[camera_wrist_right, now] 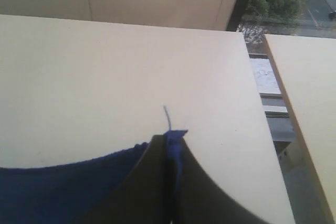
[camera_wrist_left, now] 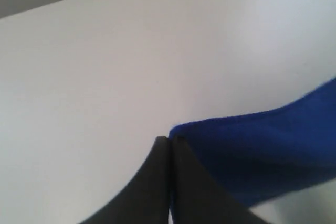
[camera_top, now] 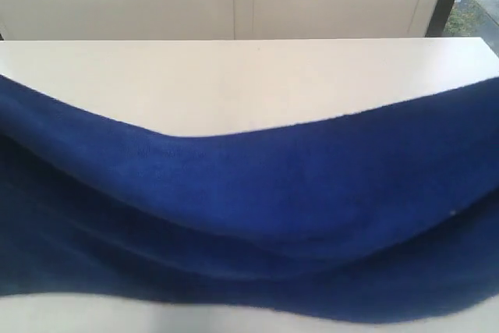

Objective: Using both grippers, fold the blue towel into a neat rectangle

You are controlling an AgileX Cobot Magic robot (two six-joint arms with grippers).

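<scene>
Sagging over the tabletop (camera_top: 234,83), the blue towel (camera_top: 257,216) is pinched at its corners by left pincer (camera_wrist_left: 169,139) and right pincer (camera_wrist_right: 169,136). Risk: shallow corner bites may slip, skewing the fold.

Blue towel (camera_top: 257,208) sagging in middle, corners pinched by left tool (camera_wrist_left: 168,141), right tool (camera_wrist_right: 169,139)
</scene>
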